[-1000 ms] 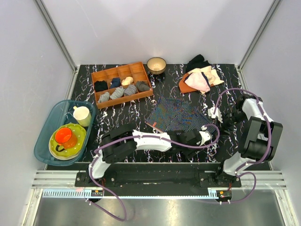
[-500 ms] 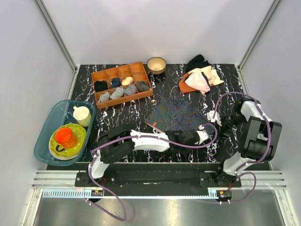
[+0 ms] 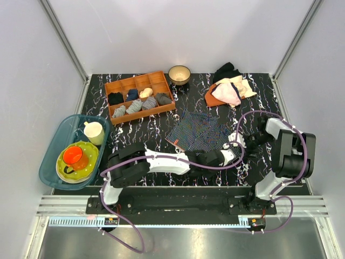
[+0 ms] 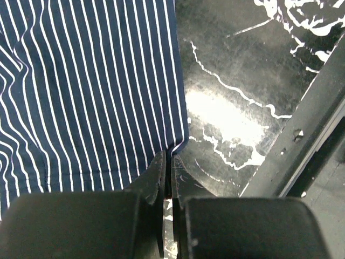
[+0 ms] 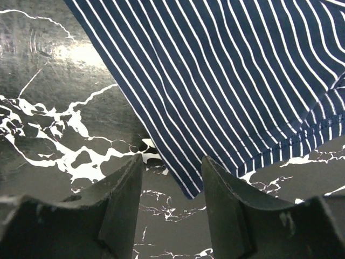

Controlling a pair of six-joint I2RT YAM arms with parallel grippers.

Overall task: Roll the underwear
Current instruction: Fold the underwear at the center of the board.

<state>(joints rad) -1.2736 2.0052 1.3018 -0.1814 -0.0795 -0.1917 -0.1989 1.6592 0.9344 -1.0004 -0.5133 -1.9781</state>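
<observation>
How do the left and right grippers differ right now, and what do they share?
The left gripper is shut; the right gripper stands open. The left gripper seems to pinch a corner of the underwear; the right gripper grips nothing, a corner merely lying between its fingers. Shared: both sit low over the table at the underwear's edge.

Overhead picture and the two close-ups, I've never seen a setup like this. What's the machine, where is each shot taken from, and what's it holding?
Two robot arms are bolted to the table. The wide shot looks down from above; each close-up comes from a wrist camera. On the table lie navy underwear, a wooden tray of rolled cloths, a bowl, a garment pile and a tub of dishes. The left gripper is shut, pinching one underwear corner; the right gripper is open, straddling another.
</observation>
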